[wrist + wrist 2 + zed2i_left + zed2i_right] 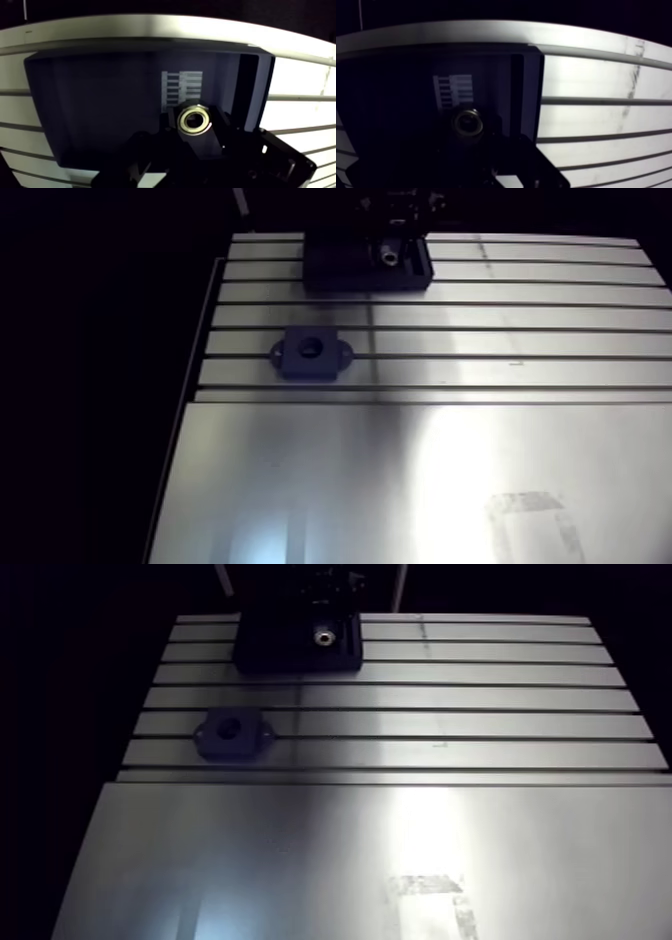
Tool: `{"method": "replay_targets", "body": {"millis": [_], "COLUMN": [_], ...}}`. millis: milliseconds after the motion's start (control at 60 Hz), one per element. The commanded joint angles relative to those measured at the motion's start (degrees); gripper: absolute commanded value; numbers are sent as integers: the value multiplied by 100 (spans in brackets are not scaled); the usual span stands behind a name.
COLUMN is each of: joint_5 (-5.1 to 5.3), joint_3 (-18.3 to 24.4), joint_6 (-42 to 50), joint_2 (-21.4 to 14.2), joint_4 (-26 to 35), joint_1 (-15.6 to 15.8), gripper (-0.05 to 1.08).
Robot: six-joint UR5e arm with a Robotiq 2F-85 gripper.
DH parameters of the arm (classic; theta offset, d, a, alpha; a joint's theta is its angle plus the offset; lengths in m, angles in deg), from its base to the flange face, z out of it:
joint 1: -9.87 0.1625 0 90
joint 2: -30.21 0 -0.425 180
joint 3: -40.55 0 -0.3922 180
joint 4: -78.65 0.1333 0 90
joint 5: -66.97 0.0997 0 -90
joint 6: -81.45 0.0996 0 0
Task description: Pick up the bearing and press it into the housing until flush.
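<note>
Your tool (195,131) hangs directly over the bearing (390,256), bore up in the tray (100,100); you cannot tell whether it grips.

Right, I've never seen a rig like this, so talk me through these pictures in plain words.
This is one robot arm working at a slotted metal table. Two pictures come from a camera high on the arm, looking down the table; two from a camera on the wrist, looking down past the gripper. On the table sit a dark tray and, apart from it, a dark housing with a round hole. A shiny ring, the bearing, shows in the tray right under the gripper. It is too dark to tell whether the gripper holds it.
</note>
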Motion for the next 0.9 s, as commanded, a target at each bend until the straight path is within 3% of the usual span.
{"method": "replay_targets", "body": {"millis": [17,900], "joint_5": [1,9], "joint_3": [-7,2], "joint_6": [-8,-9], "joint_2": [0,0], "joint_4": [0,1], "joint_1": [0,0], "gripper": [50,57]}}
